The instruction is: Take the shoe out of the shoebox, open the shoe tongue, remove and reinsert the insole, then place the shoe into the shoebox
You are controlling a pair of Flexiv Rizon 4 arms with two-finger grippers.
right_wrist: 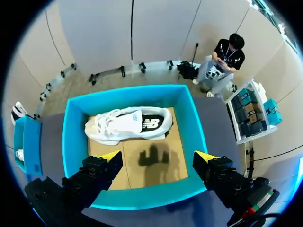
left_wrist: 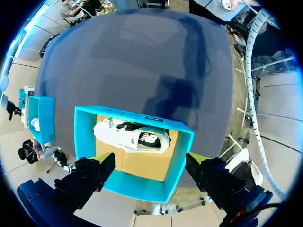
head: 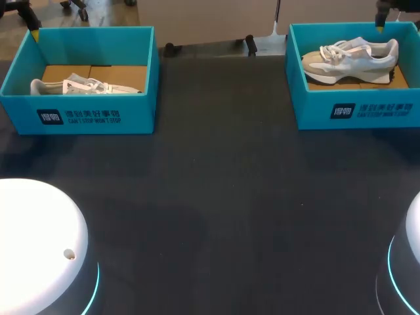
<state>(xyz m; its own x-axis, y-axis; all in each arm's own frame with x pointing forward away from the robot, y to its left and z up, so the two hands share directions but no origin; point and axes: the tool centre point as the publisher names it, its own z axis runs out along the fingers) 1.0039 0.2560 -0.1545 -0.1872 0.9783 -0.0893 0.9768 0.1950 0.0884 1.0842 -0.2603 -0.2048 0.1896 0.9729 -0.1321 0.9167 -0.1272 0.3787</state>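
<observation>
Two teal shoeboxes stand at the table's far side. The left box [head: 92, 117] holds a white shoe [head: 82, 85] lying low against its front wall. In the right box [head: 357, 108] a white and beige shoe [head: 351, 56] rests on cardboard. My left gripper [left_wrist: 150, 161] hovers open above the left box [left_wrist: 137, 185], over its shoe [left_wrist: 132, 137]. My right gripper [right_wrist: 158, 158] hangs open above the right box [right_wrist: 75, 137], with its shoe [right_wrist: 128, 124] ahead of the fingers. In the head view only the black, yellow-tipped end of each gripper shows, left [head: 33, 34] and right [head: 379, 27].
Dark table surface [head: 216, 197] stretches between and in front of the boxes. The white domed arm bases [head: 33, 243] sit at the near corners. Each wrist view also catches the other box off to the side [right_wrist: 26, 142].
</observation>
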